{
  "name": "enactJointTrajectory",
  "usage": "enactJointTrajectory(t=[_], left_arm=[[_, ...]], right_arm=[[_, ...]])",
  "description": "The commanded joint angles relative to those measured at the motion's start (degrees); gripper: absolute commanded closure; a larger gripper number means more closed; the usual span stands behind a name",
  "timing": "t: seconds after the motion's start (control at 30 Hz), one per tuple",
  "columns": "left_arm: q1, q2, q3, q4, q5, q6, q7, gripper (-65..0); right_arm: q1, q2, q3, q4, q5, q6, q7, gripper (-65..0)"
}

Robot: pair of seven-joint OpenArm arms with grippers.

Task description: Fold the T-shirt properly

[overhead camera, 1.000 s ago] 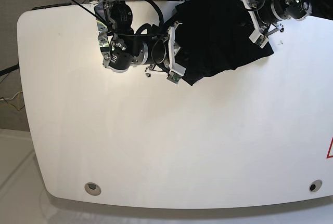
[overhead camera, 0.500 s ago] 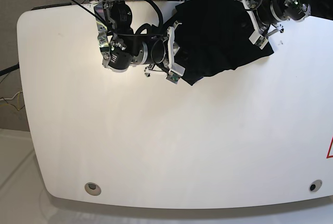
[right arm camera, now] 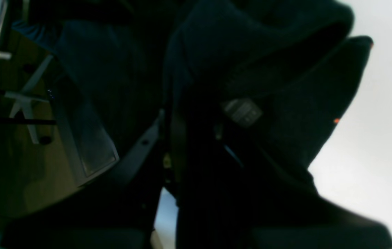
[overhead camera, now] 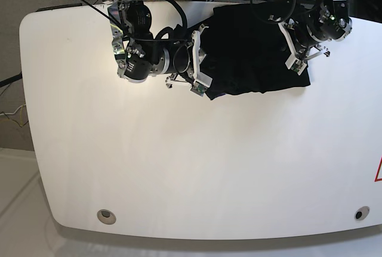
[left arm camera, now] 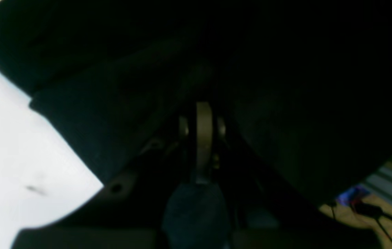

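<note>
The large plain black cloth T-shirt lies bunched at the far edge of the white table, stretched between the two arms. The left claw is pinched tight on the shirt's edge on that view's right, and its wrist view shows dark cloth draped over closed jaws. The right claw grips the opposite edge, its jaws narrow with fabric between them. The main risk, as I judge it, is that a thin pinch of cloth slips from either claw, or that uneven pulling drags the shirt over the table's far edge, spoiling the fold. The shirt looks crumpled and layered, with soft creases; a small pale label shows in the right wrist view.
</note>
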Motion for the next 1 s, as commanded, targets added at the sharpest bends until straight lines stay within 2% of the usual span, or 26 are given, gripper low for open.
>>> enactJointTrajectory(t=[0.0,0.3,0.63,0.97], left_arm=[[-1.94,-0.38,0.16,-1.37,-0.32,-0.15,-0.56,0.0],[-6.95,-0.64,2.80,-9.64,-0.32,-0.15,-0.65,0.0],[-11.69,-0.47,9.04,-11.31,-0.14,-0.06,-3.99,0.0],[-15.03,0.59,9.48,-11.05,-0.05,-0.06,-3.82,0.0]], right_arm=[[0.82,-0.24,0.45,1.09,1.01,0.23,1.35,0.0],[0.56,-0.33,5.55,1.09,1.10,0.23,1.35,0.0],[0.47,-1.12,5.72,1.09,1.19,0.23,1.35,0.0],[0.47,-1.30,5.81,1.09,1.27,0.23,1.35,0.0]])
